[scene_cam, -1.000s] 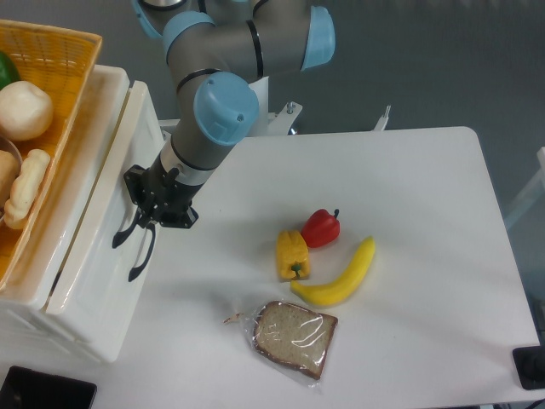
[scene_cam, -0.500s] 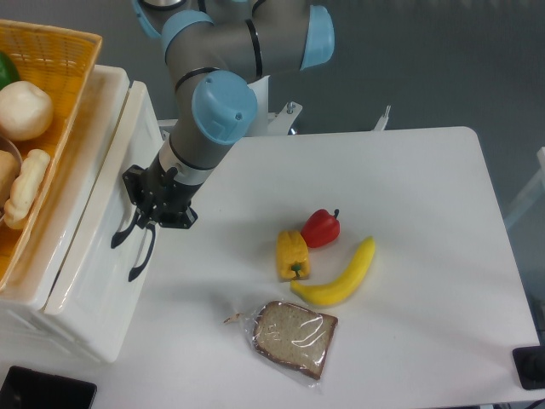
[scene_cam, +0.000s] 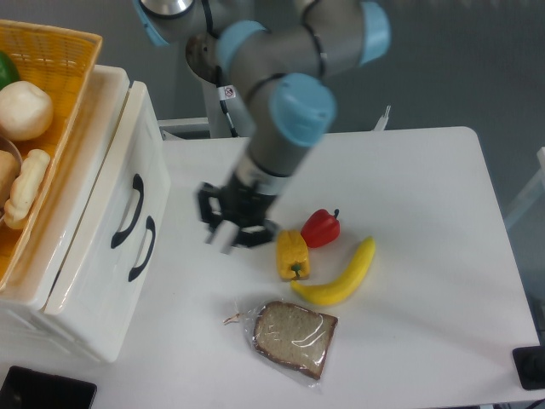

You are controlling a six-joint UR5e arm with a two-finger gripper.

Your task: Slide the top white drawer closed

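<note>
The top white drawer (scene_cam: 100, 223) is the upper front panel of the white cabinet at the left, and its black arched handle (scene_cam: 128, 211) is free. Its front stands about level with the lower drawer front, whose handle (scene_cam: 142, 249) sits just below and to the right. My gripper (scene_cam: 221, 238) hangs over the white table to the right of the cabinet, well apart from both handles and holding nothing. It is blurred by motion, so the gap between its fingers is unclear.
An orange wicker basket (scene_cam: 60, 51) with food stands on top of the cabinet. A yellow pepper (scene_cam: 292, 254), a red pepper (scene_cam: 321, 227), a banana (scene_cam: 338, 277) and bagged bread (scene_cam: 294, 336) lie on the table just right of the gripper.
My gripper has left the top drawer's handle and swung right, out over the table. The arm has turned with it. The drawer front shifted only slightly left before that.
</note>
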